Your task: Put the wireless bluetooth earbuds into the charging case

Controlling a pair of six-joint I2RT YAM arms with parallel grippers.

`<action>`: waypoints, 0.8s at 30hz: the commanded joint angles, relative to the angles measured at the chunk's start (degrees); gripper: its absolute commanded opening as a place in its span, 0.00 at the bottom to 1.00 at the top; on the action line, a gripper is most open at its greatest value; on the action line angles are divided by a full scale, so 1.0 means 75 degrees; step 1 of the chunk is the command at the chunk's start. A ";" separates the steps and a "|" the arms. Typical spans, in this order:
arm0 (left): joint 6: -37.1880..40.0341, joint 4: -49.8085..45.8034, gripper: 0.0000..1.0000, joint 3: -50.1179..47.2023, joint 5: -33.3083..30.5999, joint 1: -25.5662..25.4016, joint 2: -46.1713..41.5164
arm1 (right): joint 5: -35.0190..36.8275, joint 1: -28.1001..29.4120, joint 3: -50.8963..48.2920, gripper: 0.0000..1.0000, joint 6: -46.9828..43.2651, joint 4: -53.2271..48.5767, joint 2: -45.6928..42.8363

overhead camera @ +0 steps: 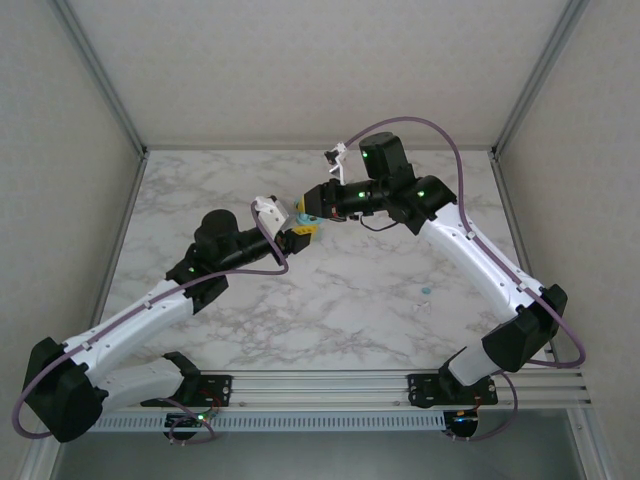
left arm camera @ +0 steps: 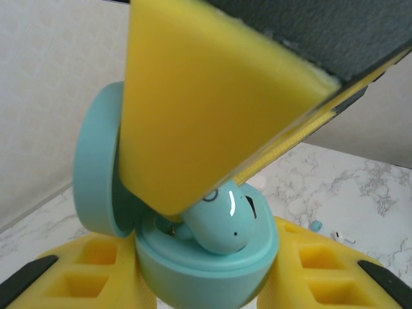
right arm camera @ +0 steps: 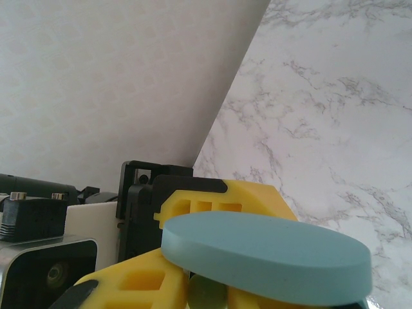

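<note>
Two narrow jaws — left gripper (left arm camera: 205,286) clamps charging case (left arm camera: 96,168).

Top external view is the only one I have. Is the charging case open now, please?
Observer: Yes. The charging case is open, its lid tilted back.
Operator: Is an earbud inside it?
Observer: One earbud stands in the base, under the tip of the right gripper.
Operator: Is the case gripped on both sides?
Observer: Yes. The left gripper holds its base between both fingers.
</note>
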 commanded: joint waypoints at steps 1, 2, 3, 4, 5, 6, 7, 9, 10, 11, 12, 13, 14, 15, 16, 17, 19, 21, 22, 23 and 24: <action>0.0015 0.0852 0.21 0.0133 0.0017 -0.0020 -0.0347 | 0.0005 0.0099 0.0092 0.22 0.0012 -0.0508 0.0150; 0.0003 0.0872 0.21 0.0121 0.0017 -0.0020 -0.0352 | 0.0034 0.0099 0.0115 0.23 0.0011 -0.0548 0.0161; -0.0013 0.0872 0.21 0.0132 0.0038 -0.0020 -0.0341 | 0.0065 0.0099 0.0123 0.24 0.0009 -0.0578 0.0163; -0.0010 0.0872 0.21 0.0133 0.0052 -0.0020 -0.0340 | 0.0108 0.0099 0.0140 0.24 0.0002 -0.0600 0.0163; -0.0011 0.0872 0.21 0.0144 0.0064 -0.0020 -0.0331 | 0.0186 0.0099 0.0138 0.25 0.0007 -0.0623 0.0151; -0.0028 0.0872 0.21 0.0145 0.0064 -0.0020 -0.0338 | 0.0256 0.0099 0.0139 0.26 0.0011 -0.0656 0.0146; -0.0051 0.0894 0.21 0.0139 0.0066 -0.0020 -0.0322 | 0.0319 0.0102 0.0154 0.26 0.0000 -0.0693 0.0139; -0.0108 0.0941 0.21 0.0123 0.0064 -0.0020 -0.0316 | 0.0359 0.0105 0.0179 0.26 -0.0028 -0.0741 0.0139; -0.0153 0.0974 0.21 0.0117 0.0064 -0.0020 -0.0306 | 0.0400 0.0100 0.0186 0.27 -0.0040 -0.0766 0.0128; -0.0185 0.1000 0.21 0.0116 0.0064 -0.0020 -0.0298 | 0.0422 0.0099 0.0184 0.27 -0.0038 -0.0767 0.0117; -0.0212 0.1019 0.21 0.0098 0.0064 -0.0020 -0.0294 | 0.0470 0.0099 0.0191 0.27 -0.0044 -0.0794 0.0107; -0.0234 0.1035 0.21 0.0092 0.0064 -0.0020 -0.0294 | 0.0533 0.0099 0.0207 0.27 -0.0039 -0.0833 0.0104; -0.0262 0.1047 0.21 0.0098 0.0064 -0.0020 -0.0278 | 0.0569 0.0099 0.0205 0.27 -0.0047 -0.0833 0.0087; -0.0276 0.1060 0.21 0.0086 0.0054 -0.0020 -0.0276 | 0.0603 0.0099 0.0207 0.28 -0.0046 -0.0818 0.0070; -0.0314 0.1071 0.21 0.0091 0.0053 -0.0020 -0.0271 | 0.0669 0.0099 0.0213 0.30 -0.0031 -0.0819 0.0051; -0.0342 0.1072 0.21 0.0064 0.0055 -0.0020 -0.0271 | 0.0710 0.0099 0.0227 0.31 -0.0023 -0.0825 0.0034; -0.0387 0.1101 0.21 0.0031 0.0019 -0.0020 -0.0258 | 0.0736 0.0099 0.0269 0.32 -0.0049 -0.0832 -0.0010; -0.0414 0.1130 0.21 -0.0006 -0.0026 -0.0020 -0.0258 | 0.0736 0.0099 0.0318 0.35 -0.0058 -0.0852 -0.0067; -0.0417 0.1130 0.21 -0.0024 -0.0041 -0.0020 -0.0258 | 0.0736 0.0099 0.0328 0.35 -0.0061 -0.0831 -0.0111; -0.0409 0.1120 0.21 -0.0021 -0.0052 -0.0020 -0.0253 | 0.0737 0.0101 0.0349 0.36 -0.0073 -0.0839 -0.0140; -0.0406 0.1104 0.21 -0.0022 -0.0053 -0.0020 -0.0253 | 0.0730 0.0099 0.0382 0.37 -0.0092 -0.0855 -0.0164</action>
